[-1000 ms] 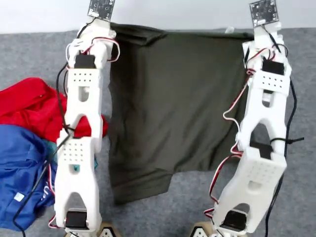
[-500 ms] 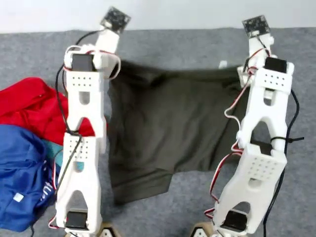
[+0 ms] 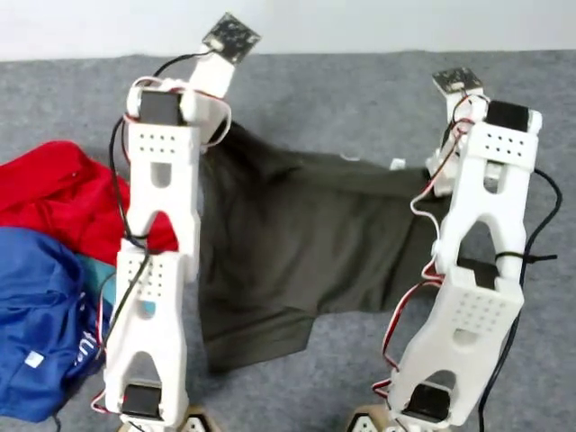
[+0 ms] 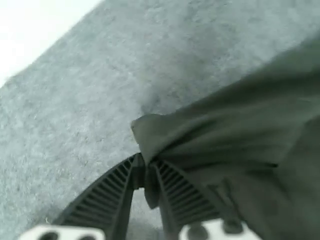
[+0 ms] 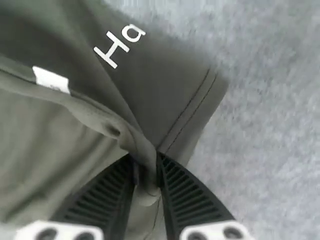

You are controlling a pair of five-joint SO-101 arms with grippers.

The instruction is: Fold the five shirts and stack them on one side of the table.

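A: What is the left gripper (image 4: 145, 172) doing?
B: Its two black fingers are pinched tight on a corner of the dark green shirt (image 4: 235, 130). The cloth bunches up between them.
A: And the right gripper (image 5: 146, 175)?
B: Same thing. It is squeezed together on a fold of that shirt, right by a sleeve hem, with a small white tag (image 5: 50, 79) nearby.
A: Where are the arms?
B: The left arm (image 3: 157, 225) and the right arm (image 3: 481, 243) both stretch out over the grey table (image 3: 342, 99), one on each side of the shirt. They hold its far edge, one corner each. The rest of the shirt lies spread on the table between them, and one flap sticks out at the near left.
A: Any other shirts?
B: Yes, a red shirt (image 3: 54, 193) and a blue shirt (image 3: 40, 315). They lie crumpled in a heap, touching each other, just beside the left arm.
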